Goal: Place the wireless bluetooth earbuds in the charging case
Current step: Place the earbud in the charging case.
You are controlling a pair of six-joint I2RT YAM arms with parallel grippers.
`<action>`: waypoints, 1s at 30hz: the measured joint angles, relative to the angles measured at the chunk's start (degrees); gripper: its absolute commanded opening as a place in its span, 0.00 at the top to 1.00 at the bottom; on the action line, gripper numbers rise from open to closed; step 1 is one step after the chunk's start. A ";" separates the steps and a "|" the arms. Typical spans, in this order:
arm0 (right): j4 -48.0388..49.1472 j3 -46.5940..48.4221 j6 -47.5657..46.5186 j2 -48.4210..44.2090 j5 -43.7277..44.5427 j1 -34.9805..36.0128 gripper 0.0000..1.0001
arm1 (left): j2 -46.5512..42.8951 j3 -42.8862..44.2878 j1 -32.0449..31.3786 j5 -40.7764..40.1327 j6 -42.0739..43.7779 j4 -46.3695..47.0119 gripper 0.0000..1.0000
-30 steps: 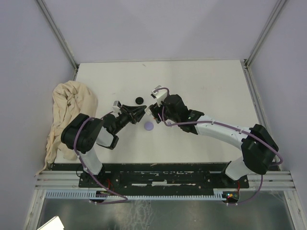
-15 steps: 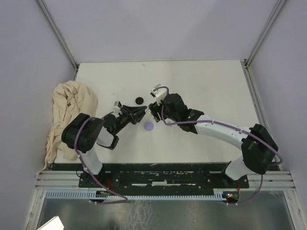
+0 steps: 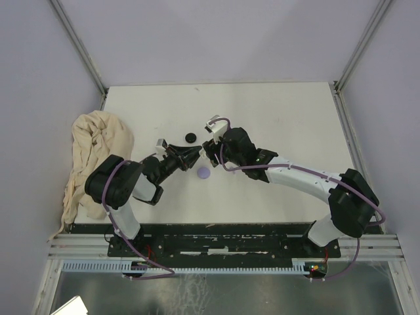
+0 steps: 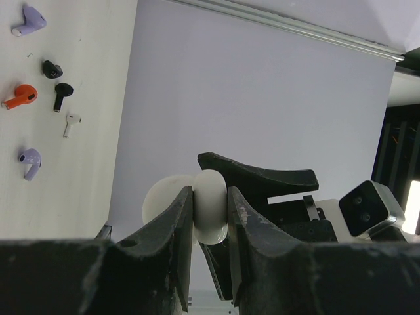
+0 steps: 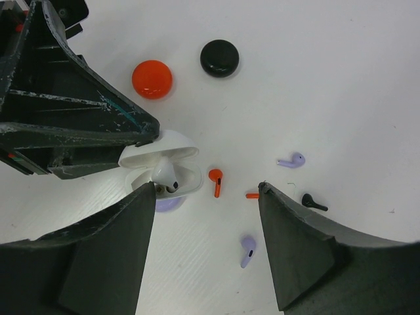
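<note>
The job is partly done, by my reading: one white earbud sits in a well of the open white case, and the well beside it looks unfilled. The left fingers are clamped tight on the case, holding it with its lid hinged back. The right fingers stand wide apart with nothing between them, poised over the case. The other earbuds lie loose on the worktop: a red earbud just beside the case, two lilac earbuds and a black earbud farther off. The left wrist view shows a second white earbud, probably the mate. All are tiny, glossy and stemmed. A red disc and a black disc lie nearby.
</note>
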 measured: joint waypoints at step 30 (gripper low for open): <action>-0.07 1.53 1.38 1.38 0.61 0.00 0.27 | 0.13 0.00 -0.52 -0.11 0.02 0.00 0.97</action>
